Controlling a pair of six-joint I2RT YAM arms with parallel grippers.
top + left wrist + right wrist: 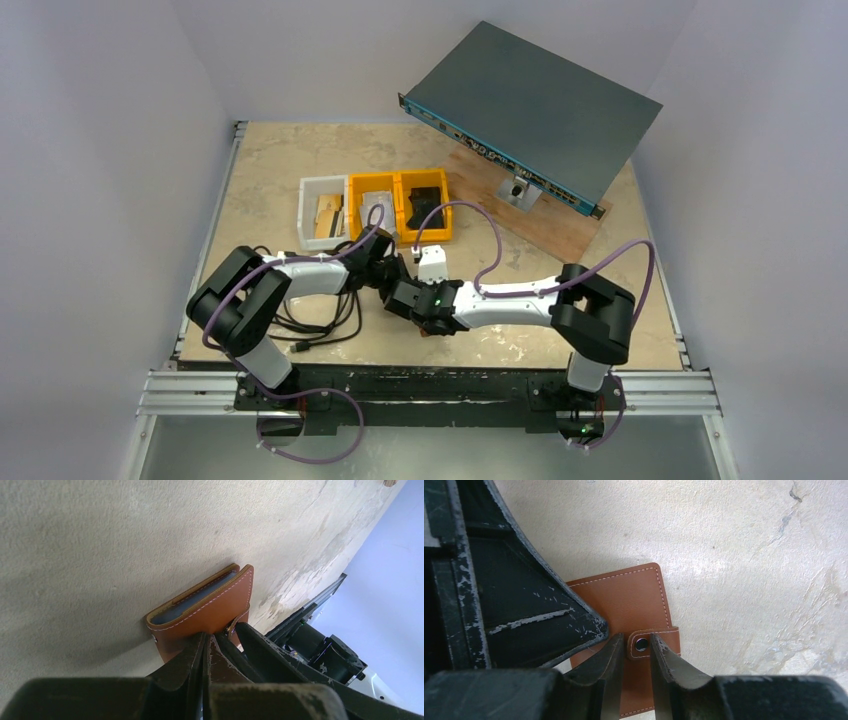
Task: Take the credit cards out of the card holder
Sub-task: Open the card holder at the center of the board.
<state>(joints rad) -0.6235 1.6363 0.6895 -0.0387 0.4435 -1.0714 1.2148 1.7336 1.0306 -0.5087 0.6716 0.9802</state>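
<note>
The left claw (207, 642) is pinched closed, the right claw (633, 647) angled down beside it, jaws narrowly parted.

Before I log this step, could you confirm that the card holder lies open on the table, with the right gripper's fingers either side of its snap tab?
Not quite: the card holder is folded shut, as the right wrist view shows. Otherwise right: it lies on the table, with the fingers of the right gripper either side of its snap tab.

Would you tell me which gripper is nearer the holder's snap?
Right: the right gripper has its fingers either side of the snap; the left gripper, shut, sits on the holder beside it.
</note>
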